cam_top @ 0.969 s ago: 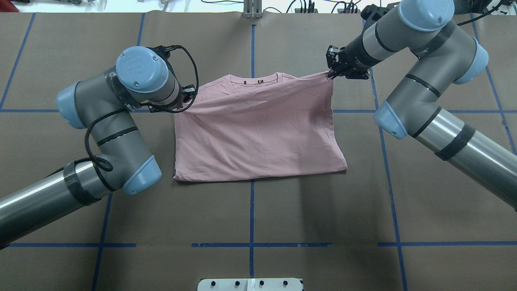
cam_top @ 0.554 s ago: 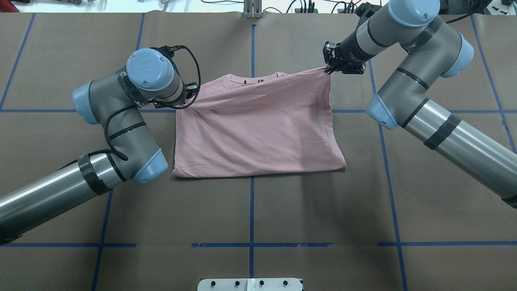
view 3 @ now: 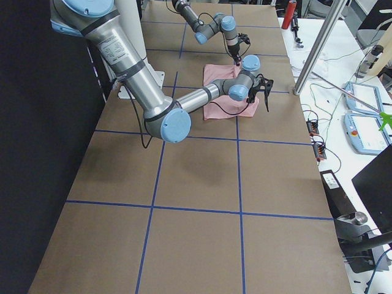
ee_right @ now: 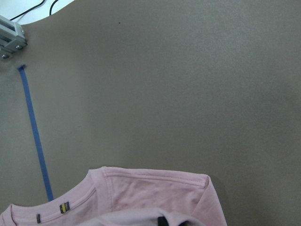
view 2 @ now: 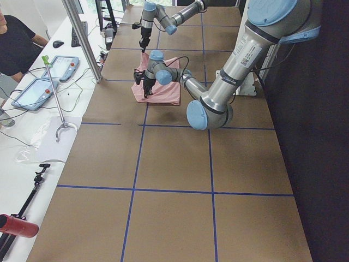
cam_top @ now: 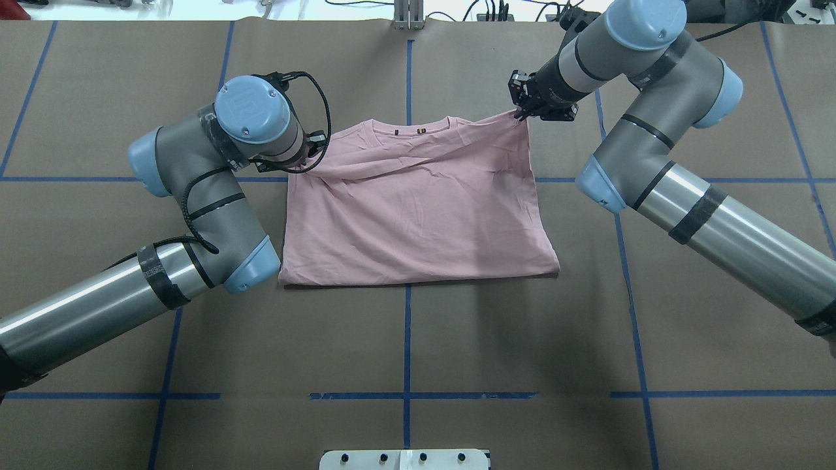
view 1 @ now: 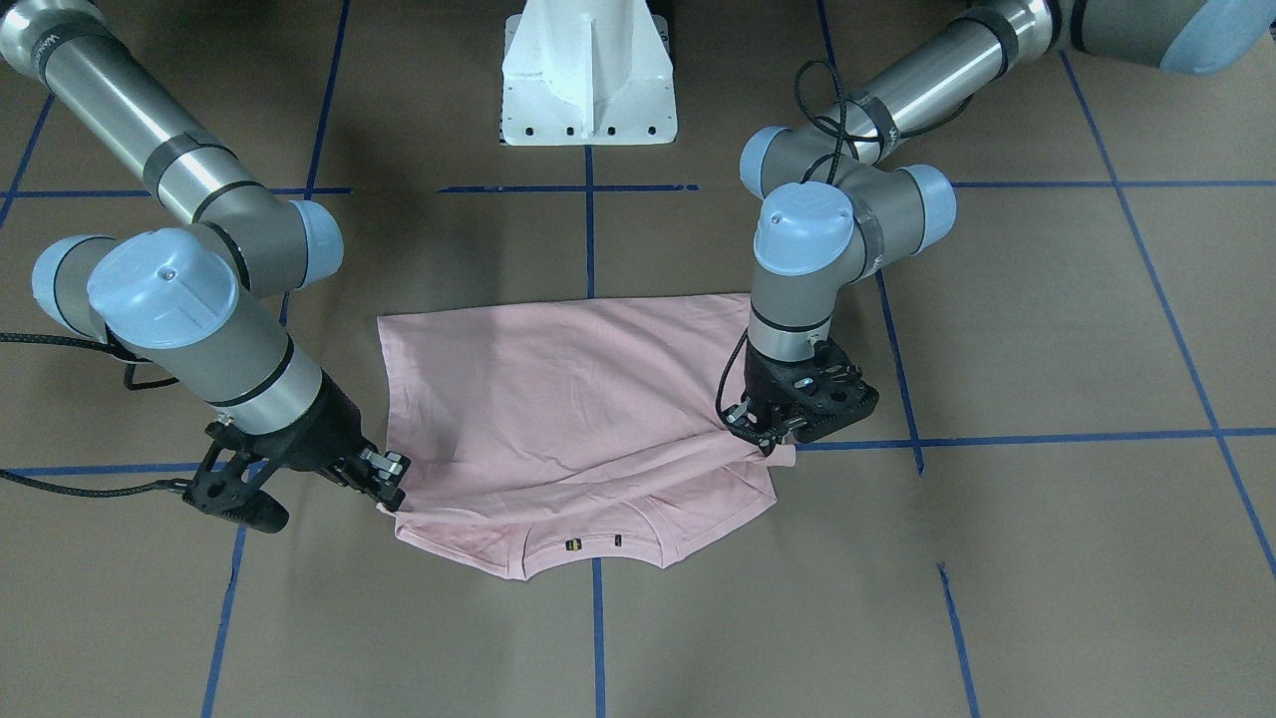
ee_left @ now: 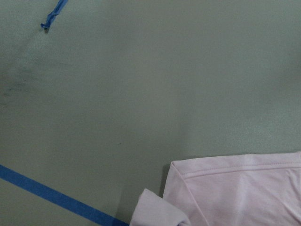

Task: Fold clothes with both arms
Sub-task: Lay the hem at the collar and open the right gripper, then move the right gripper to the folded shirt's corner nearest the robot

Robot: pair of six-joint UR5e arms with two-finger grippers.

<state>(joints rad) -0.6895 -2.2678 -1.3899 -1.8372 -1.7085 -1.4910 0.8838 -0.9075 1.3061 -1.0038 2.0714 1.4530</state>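
The right gripper [cam_top: 520, 115] has moved inward along the far edge, toward the collar [cam_top: 411, 129], and has carried with it the T-shirt [cam_top: 418, 215] corner that it pinches. The left gripper [view 1: 766, 437] seems to have come inward too, but from above its wrist [cam_top: 251, 111] hides it. Between the two grippers the cloth now lies slacker, with more wrinkles.

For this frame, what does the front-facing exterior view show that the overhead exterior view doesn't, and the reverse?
Only front-facing: the left gripper shut on the T-shirt at one hem corner; overhead, its wrist covers that. Only overhead: the metal post and cables at the table's far edge. Both: the collar and the right gripper pinching the other hem corner.
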